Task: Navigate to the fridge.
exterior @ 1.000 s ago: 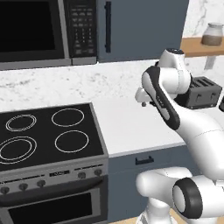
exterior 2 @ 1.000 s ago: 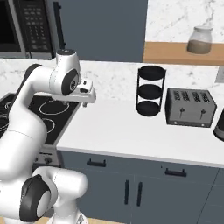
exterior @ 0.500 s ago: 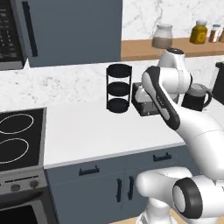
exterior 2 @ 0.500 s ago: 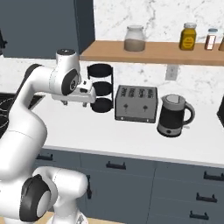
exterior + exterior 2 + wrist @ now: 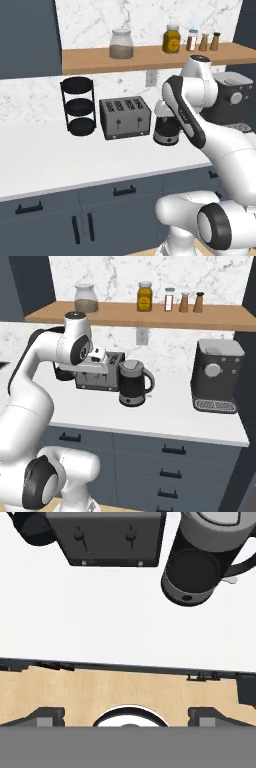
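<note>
Left base view: white counter with a three-tier black rack at 10 o'clock, a toaster near centre, a black kettle just to its right partly behind the arm, and a coffee machine at 3 o'clock; jars on the wooden shelf along 12. No fridge here. Right base view: kettle at centre, coffee machine at 3 o'clock; a tall dark panel runs down the right edge, can't tell whether it's the fridge or cabinet. Gripper is tucked in front of the toaster; jaw state not readable here. Hand view: looks down on the toaster at 12 and the kettle at 2; finger tips sit wide apart at the bottom, holding nothing, so released. Judgement: mid-transit along the counter, fridge not reached; next move likely calls for driving on toward 3 o'clock until the grey appliance comes into frame, arm kept tucked
</note>
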